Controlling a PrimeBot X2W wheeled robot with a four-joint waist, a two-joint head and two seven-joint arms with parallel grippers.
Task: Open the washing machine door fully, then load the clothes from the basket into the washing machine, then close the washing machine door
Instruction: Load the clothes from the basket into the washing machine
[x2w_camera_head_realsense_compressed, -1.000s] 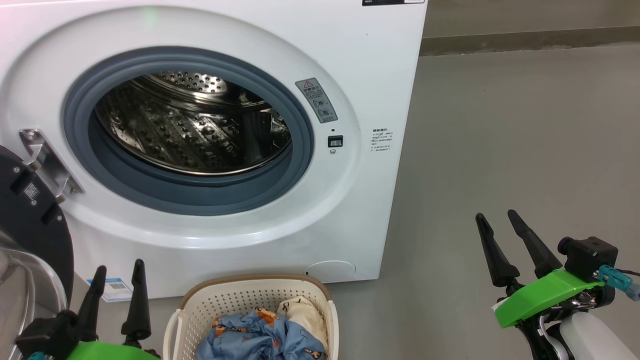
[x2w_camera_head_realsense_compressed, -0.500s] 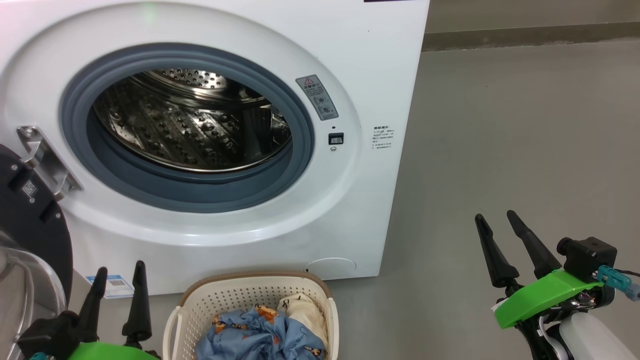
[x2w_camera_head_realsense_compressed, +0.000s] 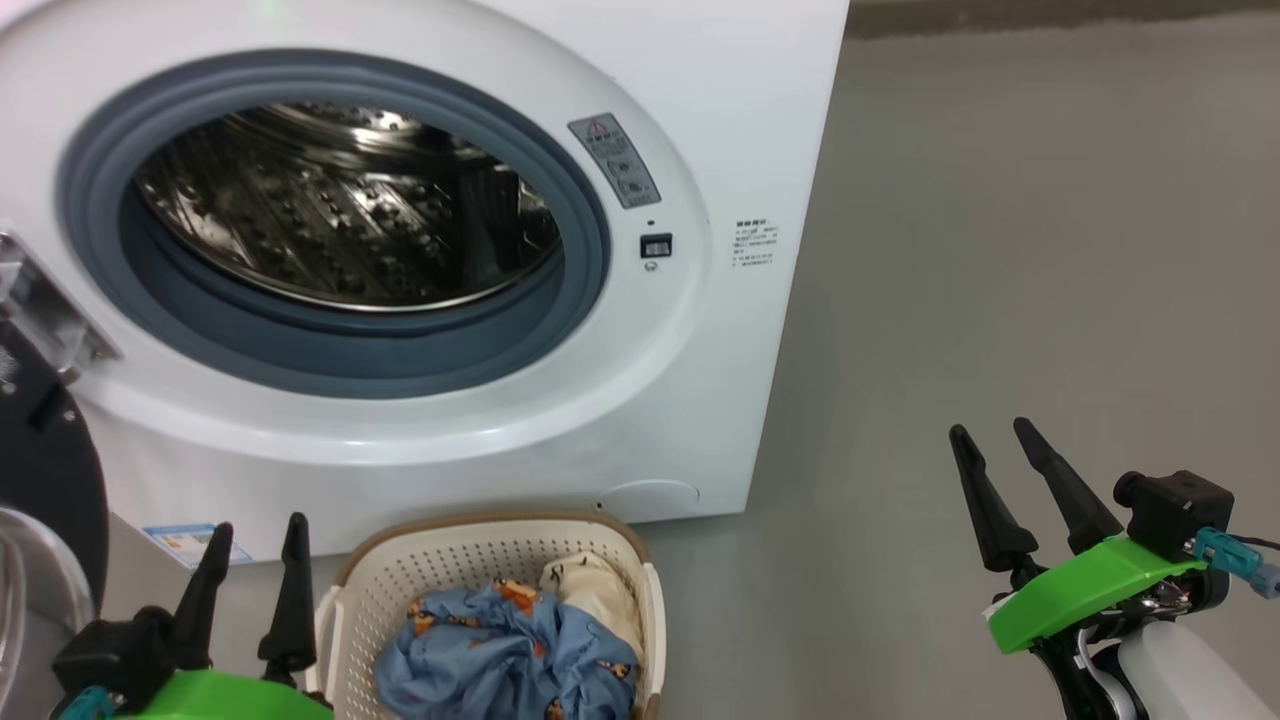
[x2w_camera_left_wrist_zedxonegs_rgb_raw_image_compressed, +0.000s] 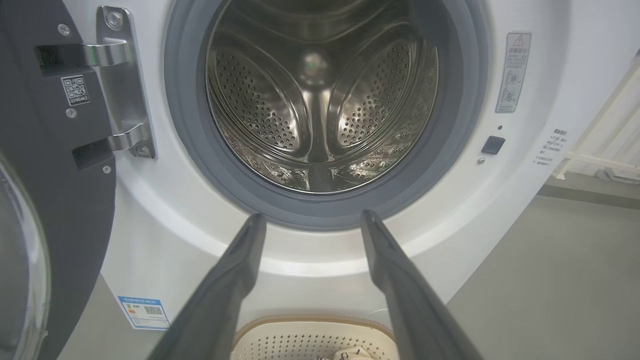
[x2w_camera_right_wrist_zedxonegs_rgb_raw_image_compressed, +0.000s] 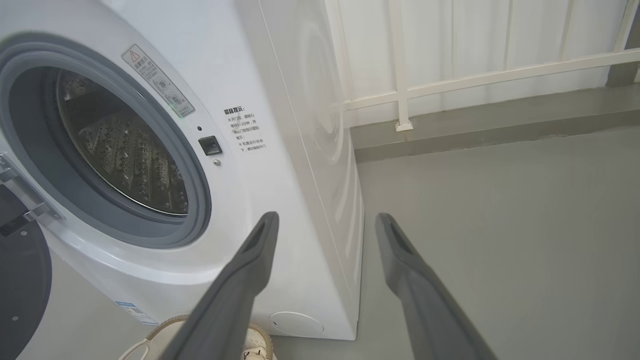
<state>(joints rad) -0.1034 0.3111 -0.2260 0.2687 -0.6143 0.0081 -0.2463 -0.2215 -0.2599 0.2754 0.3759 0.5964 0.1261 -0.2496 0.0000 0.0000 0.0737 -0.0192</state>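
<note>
The clothes (x2w_camera_head_realsense_compressed: 500, 650) lie just right of my left hand (x2w_camera_head_realsense_compressed: 258, 528), well apart from my right hand (x2w_camera_head_realsense_compressed: 990, 430); both are spread wide and empty.

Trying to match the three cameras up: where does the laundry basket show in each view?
Head view: basket at the bottom edge, left of centre.
Left wrist view: basket at bottom centre, between the fingers of the left gripper.
Right wrist view: basket rim at the bottom edge, left of centre.
Shared landmark: the small black square right of the drum opening.
</note>
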